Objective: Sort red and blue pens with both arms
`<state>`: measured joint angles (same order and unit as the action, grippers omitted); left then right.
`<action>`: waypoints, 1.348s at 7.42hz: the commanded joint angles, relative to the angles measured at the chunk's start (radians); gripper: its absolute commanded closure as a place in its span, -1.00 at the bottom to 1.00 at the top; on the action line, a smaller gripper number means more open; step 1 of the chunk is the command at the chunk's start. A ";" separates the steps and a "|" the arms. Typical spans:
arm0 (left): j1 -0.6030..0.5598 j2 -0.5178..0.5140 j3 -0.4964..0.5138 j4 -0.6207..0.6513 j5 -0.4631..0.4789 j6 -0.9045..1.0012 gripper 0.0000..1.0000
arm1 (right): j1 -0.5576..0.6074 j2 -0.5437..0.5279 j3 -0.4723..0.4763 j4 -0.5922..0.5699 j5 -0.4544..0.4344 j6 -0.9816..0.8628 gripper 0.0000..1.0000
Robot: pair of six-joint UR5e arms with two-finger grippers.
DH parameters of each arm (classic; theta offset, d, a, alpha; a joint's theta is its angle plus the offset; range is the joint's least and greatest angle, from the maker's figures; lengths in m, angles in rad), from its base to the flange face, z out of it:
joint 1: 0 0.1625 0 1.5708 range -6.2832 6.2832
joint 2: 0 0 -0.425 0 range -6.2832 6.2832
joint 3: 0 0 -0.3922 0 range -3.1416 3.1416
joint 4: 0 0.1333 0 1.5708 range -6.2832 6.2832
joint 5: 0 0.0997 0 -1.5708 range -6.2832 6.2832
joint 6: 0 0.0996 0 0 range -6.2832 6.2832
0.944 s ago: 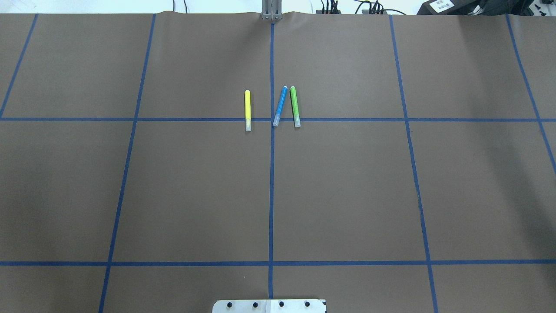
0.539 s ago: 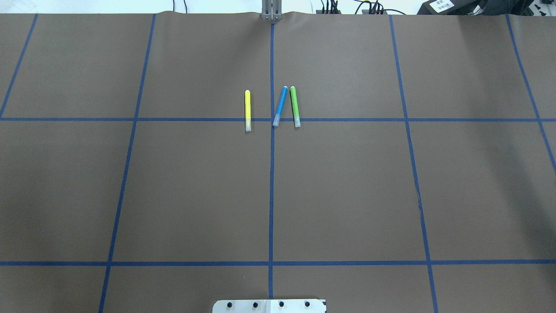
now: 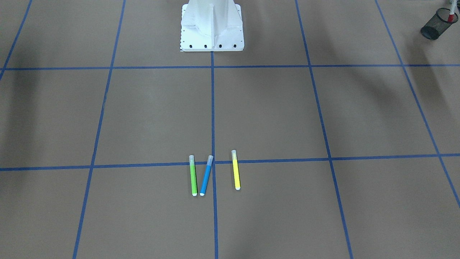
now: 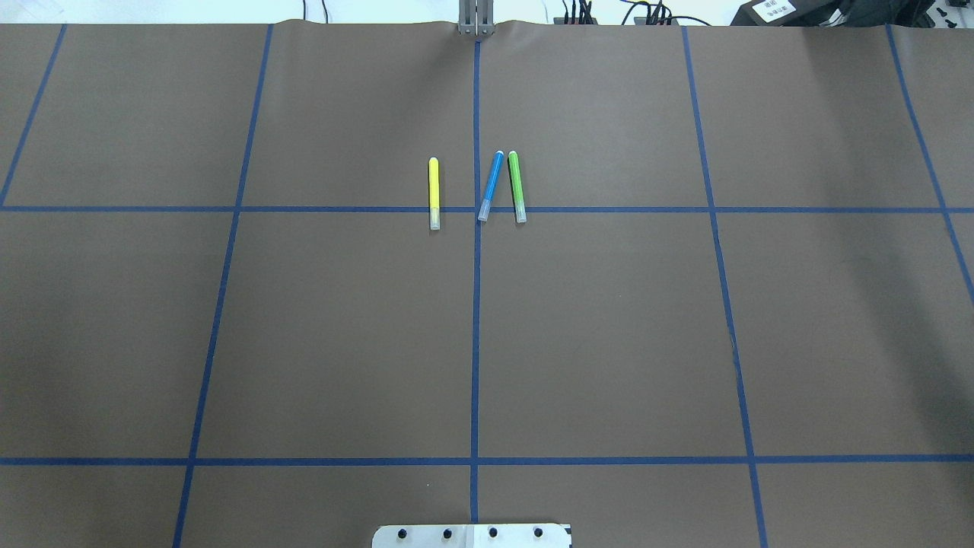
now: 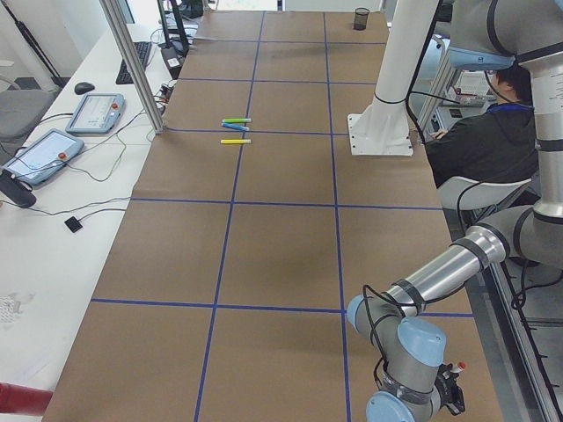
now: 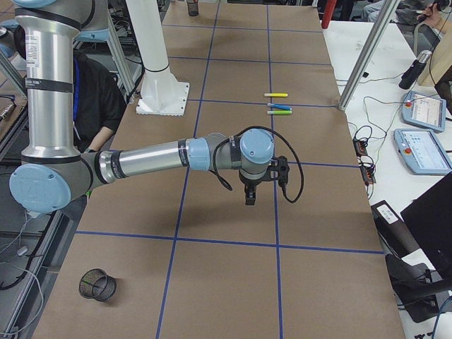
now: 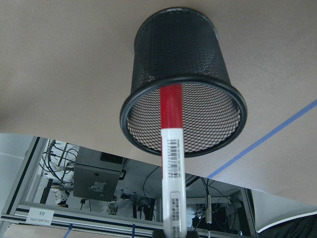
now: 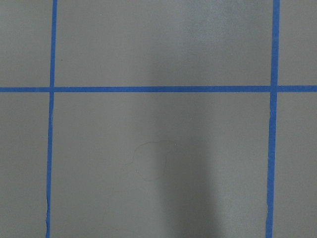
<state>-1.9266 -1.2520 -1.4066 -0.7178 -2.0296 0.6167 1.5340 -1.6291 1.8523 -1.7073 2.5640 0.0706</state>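
Red pen (image 7: 171, 148) crosses rim of mesh cup (image 7: 178, 59)

Brown table cover (image 4: 609, 342), blue tape grid (image 4: 475, 342), white side desk (image 5: 48, 255)

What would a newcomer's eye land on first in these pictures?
Probably the three bright pens lying side by side near the middle of the brown mat: a yellow marker, the blue pen and a green marker. Next comes the left wrist view, where the red-capped pen points at the mouth of a black mesh cup. The right arm, stretched out over the mat, also stands out in the exterior right view.
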 commanded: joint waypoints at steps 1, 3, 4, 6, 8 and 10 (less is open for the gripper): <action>0.000 -0.003 0.015 -0.012 -0.006 0.000 1.00 | 0.000 0.000 0.001 0.000 -0.001 0.000 -0.99; 0.000 -0.014 0.026 -0.019 -0.006 0.000 1.00 | 0.002 0.000 0.001 0.000 -0.001 0.000 -0.99; 0.000 -0.015 0.026 -0.019 -0.007 0.000 1.00 | 0.002 -0.002 -0.001 0.000 -0.001 0.000 -0.99; 0.000 -0.015 0.026 -0.017 -0.020 0.000 0.60 | 0.000 0.000 0.001 0.000 -0.001 0.000 -0.99; 0.000 -0.029 0.026 -0.016 -0.021 -0.002 0.43 | 0.002 0.000 -0.001 0.000 -0.001 0.000 -1.00; 0.000 -0.035 0.026 -0.014 -0.021 -0.002 0.39 | 0.002 0.000 0.001 0.000 -0.001 0.000 -0.99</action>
<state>-1.9267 -1.2835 -1.3806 -0.7331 -2.0508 0.6152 1.5354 -1.6291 1.8520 -1.7073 2.5633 0.0705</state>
